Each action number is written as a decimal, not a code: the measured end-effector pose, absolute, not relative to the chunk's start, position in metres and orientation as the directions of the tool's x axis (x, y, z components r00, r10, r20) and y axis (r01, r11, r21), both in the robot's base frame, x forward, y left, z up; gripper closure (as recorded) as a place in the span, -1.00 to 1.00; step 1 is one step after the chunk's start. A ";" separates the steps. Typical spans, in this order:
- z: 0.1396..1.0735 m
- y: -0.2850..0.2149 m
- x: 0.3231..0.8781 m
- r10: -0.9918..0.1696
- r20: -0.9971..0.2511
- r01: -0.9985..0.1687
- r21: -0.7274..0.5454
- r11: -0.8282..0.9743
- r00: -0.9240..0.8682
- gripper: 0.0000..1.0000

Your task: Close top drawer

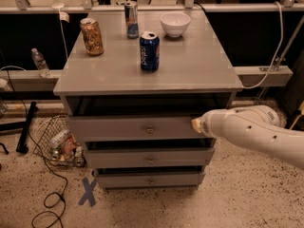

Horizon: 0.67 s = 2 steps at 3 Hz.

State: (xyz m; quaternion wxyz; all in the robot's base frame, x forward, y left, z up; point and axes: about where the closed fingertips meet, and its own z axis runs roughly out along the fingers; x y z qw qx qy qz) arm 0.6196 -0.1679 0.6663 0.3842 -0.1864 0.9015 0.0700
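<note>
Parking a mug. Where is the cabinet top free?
Free: cabinet top's front strip before the blue can, and right side beside it. Crowded: back row of gold can, slim can, white bowl. The gripper is at the top drawer's right end.
</note>
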 end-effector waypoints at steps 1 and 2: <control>0.662 -0.182 0.586 -0.290 -0.679 -0.386 -0.010 0.923 -0.675 1.00; 0.656 -0.202 0.543 -0.273 -0.635 -0.363 0.013 0.932 -0.723 1.00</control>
